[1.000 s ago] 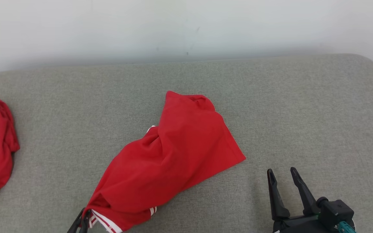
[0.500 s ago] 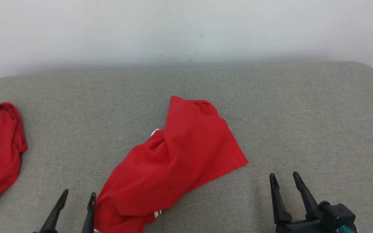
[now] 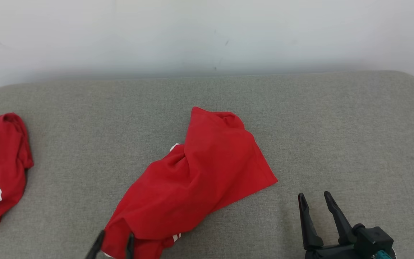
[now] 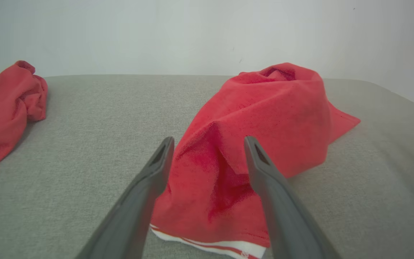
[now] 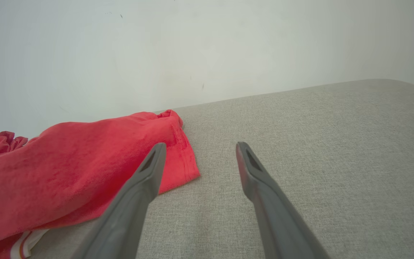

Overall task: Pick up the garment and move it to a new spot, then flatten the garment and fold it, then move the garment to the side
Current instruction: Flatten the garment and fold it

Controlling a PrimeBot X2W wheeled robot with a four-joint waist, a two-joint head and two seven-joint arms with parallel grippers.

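Observation:
The garment (image 3: 199, 180), red with white stripes at its hem, lies crumpled and part folded over itself in the middle of the grey cushion. My left gripper (image 3: 115, 238) is open at the bottom edge of the head view, its two fingers on either side of the garment's near left corner. In the left wrist view the garment (image 4: 264, 115) bulges between and beyond the open left gripper (image 4: 208, 144). My right gripper (image 3: 314, 199) stands open over bare cushion, right of the garment's right corner. In the right wrist view the right gripper (image 5: 199, 146) holds nothing, with the garment (image 5: 74, 162) to its left.
A second red and white cloth (image 3: 2, 169) lies bunched at the cushion's far left, also seen in the left wrist view (image 4: 5, 108). The grey cushion (image 3: 336, 126) ends at a white wall (image 3: 207, 32) behind, with its rounded corner at the far right.
My left gripper, shut on the garment's near corner a second ago, has let go and opened; it swung left, then came back around that corner. The head camera shifted slightly. The right gripper has not moved.

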